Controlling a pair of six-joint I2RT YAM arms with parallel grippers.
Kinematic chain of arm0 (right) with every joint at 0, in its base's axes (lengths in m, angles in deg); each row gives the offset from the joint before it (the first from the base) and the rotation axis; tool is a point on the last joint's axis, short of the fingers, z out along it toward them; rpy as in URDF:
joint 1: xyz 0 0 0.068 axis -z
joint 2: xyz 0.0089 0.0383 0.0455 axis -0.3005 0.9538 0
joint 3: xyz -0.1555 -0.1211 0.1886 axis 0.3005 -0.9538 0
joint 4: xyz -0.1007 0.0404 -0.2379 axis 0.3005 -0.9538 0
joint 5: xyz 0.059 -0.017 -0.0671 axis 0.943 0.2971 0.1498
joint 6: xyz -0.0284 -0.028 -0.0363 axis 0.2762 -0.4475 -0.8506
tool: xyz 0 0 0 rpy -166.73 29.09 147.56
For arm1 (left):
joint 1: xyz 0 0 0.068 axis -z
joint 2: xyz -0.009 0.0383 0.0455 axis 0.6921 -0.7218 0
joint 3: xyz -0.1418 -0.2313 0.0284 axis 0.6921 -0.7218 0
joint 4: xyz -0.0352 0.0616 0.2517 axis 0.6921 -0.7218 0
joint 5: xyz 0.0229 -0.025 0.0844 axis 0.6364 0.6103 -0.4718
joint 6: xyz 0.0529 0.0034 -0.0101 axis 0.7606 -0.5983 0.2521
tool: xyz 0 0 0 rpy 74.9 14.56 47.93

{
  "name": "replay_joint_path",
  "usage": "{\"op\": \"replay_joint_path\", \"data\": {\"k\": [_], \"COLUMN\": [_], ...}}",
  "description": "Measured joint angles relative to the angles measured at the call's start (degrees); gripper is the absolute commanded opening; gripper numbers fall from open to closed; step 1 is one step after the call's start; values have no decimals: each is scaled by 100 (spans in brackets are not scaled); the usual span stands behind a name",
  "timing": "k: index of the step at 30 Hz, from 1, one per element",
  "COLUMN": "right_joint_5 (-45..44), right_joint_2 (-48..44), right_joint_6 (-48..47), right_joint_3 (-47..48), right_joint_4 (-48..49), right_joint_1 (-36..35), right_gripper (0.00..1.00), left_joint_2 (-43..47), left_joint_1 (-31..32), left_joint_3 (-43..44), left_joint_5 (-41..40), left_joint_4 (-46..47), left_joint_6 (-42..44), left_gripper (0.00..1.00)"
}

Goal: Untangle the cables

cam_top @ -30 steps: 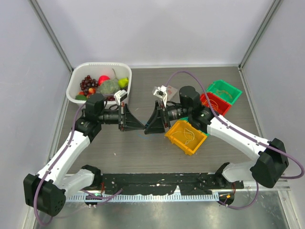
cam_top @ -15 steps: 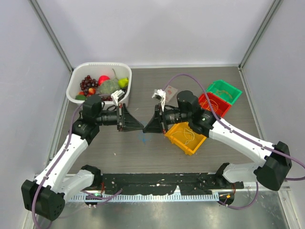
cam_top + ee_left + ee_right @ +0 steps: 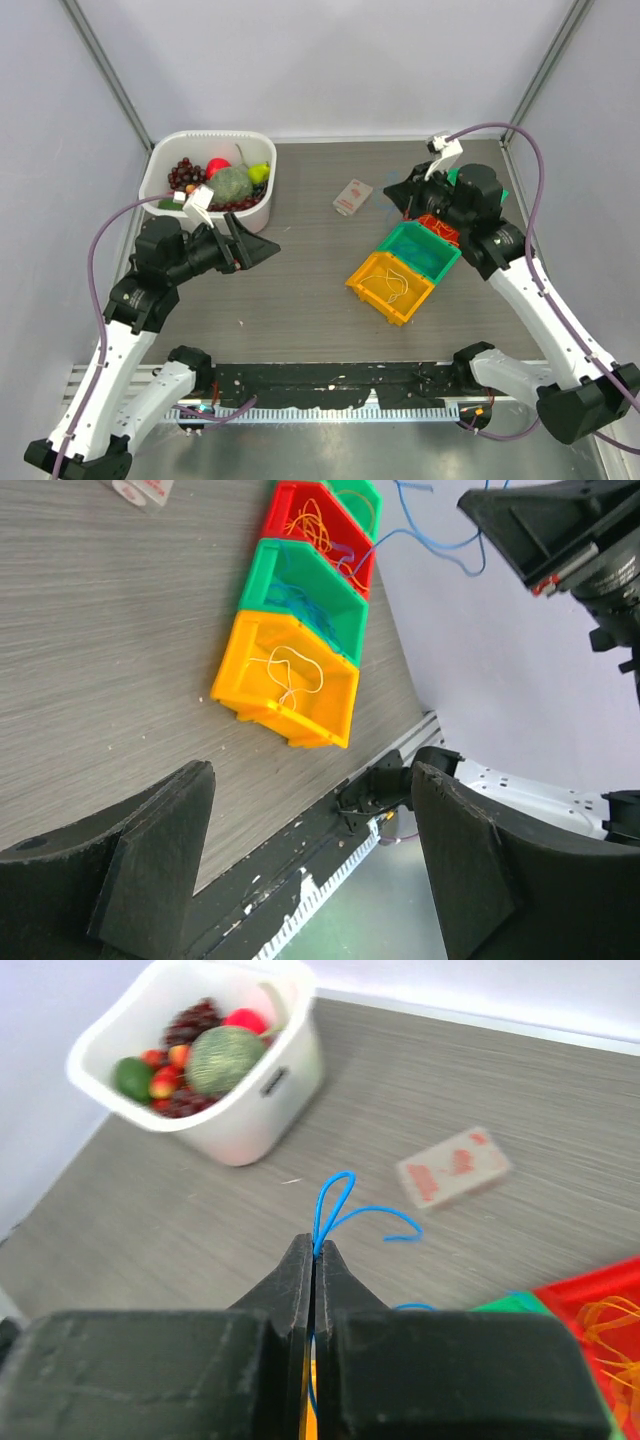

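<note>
My right gripper (image 3: 314, 1245) is shut on a thin blue cable (image 3: 335, 1200), whose loop pokes out past the fingertips. From the left wrist view that blue cable (image 3: 440, 542) dangles in the air from the right gripper (image 3: 545, 535), above the row of bins. A white cable (image 3: 288, 676) lies in the yellow bin (image 3: 330, 715), blue cables (image 3: 303, 598) in the green bin (image 3: 262, 575), and orange-yellow cables (image 3: 318, 525) in the red bin (image 3: 283, 505). My left gripper (image 3: 312, 772) stands wide open and holds nothing, over the table left of the bins (image 3: 262, 245).
A white tub (image 3: 212, 134) of fruit stands at the back left. A small card (image 3: 352, 196) lies flat on the table between the tub and the bins. A second green bin (image 3: 497, 190) sits behind the right arm. A black rail (image 3: 330, 385) runs along the near edge.
The two grippers, close together at mid-table before, have parted. The left one opened and drew back left. The right one closed and carried the blue cable up and right over the bins.
</note>
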Motion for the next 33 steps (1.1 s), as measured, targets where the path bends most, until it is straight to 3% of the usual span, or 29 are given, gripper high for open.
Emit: {"op": "replay_joint_path", "data": {"k": [8,13,20,25,29,33], "right_joint_5": [391,232,-492,-750,-870,-1117], "right_joint_2": [173,330,658,1462,1818,1781], "right_joint_6": [-227,-264,-472,-461,-428,-378], "right_joint_3": [-1038,-1563,-1606,-1456,-933,-13], "right_joint_4": [579,448,-372,-1108,-1749,-2284], "right_joint_1": [1132,1322,1346,1351,1353,1351], "right_gripper": [1,1,2,21,49,56], "left_joint_2": [-181,-181,-332,-619,-726,-741], "left_joint_1": [0,0,0,0,0,0], "left_joint_3": [-4,-4,-4,-4,-2,39], "left_joint_5": [-17,42,151,251,330,341], "left_joint_4": [-219,-221,-210,-205,-208,-212], "left_joint_6": [142,160,160,160,173,195], "left_gripper": [83,83,82,82,82,82]}}
